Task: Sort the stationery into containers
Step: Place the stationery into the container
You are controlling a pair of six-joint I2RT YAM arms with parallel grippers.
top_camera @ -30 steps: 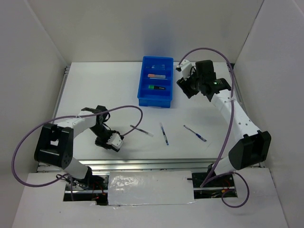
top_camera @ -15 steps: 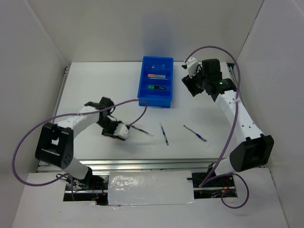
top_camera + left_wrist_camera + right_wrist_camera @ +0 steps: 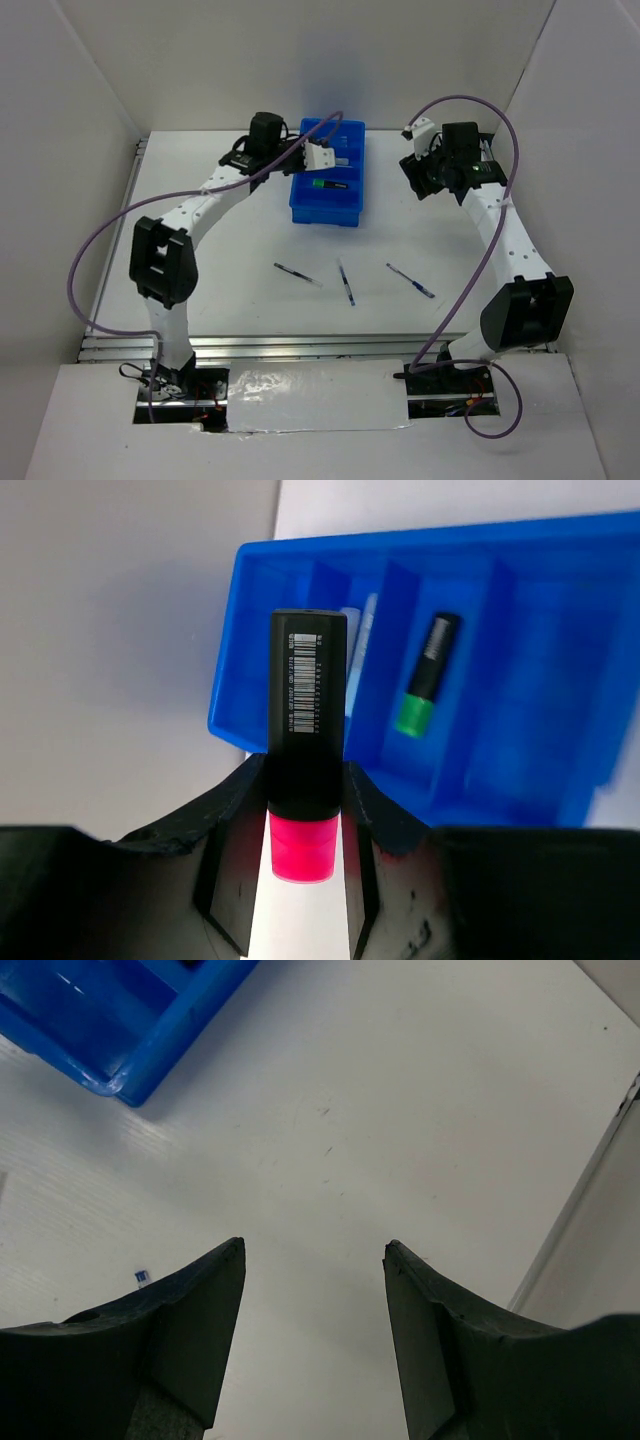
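Note:
My left gripper (image 3: 320, 155) is shut on a pink highlighter with a black body (image 3: 307, 730), held just over the left side of the blue divided tray (image 3: 325, 214). In the left wrist view the tray (image 3: 228, 680) lies beyond the highlighter; a green marker (image 3: 428, 675) lies in one compartment and a pale thin item (image 3: 357, 645) in the compartment beside it. The green marker also shows from above (image 3: 330, 184). Three thin pens lie on the table: (image 3: 298, 275), (image 3: 345, 282), (image 3: 411, 281). My right gripper (image 3: 420, 172) is open and empty, right of the tray (image 3: 120, 1020).
White walls close in the table at the back and both sides. A metal rail (image 3: 135, 165) runs along the left edge. The left arm's purple cable (image 3: 110, 225) loops over the left half of the table. The blue end of a pen shows in the right wrist view.
My left arm has swung from the near left of the table up to the tray and now hides the orange marker there. The right gripper has drifted slightly right.

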